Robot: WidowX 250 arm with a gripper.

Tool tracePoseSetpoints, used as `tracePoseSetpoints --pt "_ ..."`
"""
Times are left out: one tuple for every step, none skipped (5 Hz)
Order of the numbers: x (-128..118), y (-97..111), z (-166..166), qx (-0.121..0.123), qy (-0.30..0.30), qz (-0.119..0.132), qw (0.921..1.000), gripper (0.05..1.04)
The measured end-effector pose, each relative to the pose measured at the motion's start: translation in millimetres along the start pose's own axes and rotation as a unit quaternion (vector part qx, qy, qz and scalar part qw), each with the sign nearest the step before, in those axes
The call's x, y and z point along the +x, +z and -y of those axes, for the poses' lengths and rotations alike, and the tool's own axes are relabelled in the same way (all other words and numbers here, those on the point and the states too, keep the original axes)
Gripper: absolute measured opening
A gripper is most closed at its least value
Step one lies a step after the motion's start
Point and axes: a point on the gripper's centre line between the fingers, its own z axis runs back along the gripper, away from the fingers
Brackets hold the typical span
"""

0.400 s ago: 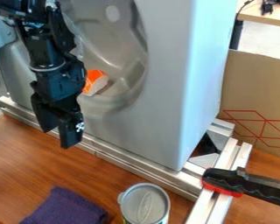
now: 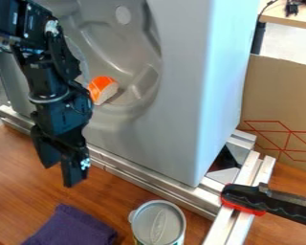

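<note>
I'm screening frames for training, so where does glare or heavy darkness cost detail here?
Camera view: pale glare bands the right side of the grey housing; the floor behind looks nearly white; the can lid shines mildly; the black tool shows little surface detail.

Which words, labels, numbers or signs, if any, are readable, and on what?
No readable text.
Silver-lidded metal can: label edge at the bottom, too small to read.
Brown cardboard sheet: red lines, no letters.
Black two-finger gripper: black-and-white marking, too small to make out.

Camera view: fixed, mounted above | aimed down at a slant | wooden tabletop (image 2: 114,194) seen close, grey housing (image 2: 181,115) framed just beyond
</note>
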Motion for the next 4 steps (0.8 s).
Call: tracePoseSetpoints --pt "-10.9 -15.8 20.4 0.025 0.014 -0.019 0.9994 1.000" --pt "-17.7 -30.8 24.7 0.025 0.012 -0.021 0.9994 1.000" --pt "-21.2 -45.5 25.4 0.019 0.002 -0.032 0.9993 1.000" --pt "-30.0 -53.9 18.8 0.022 0.014 -0.054 0.9982 1.000"
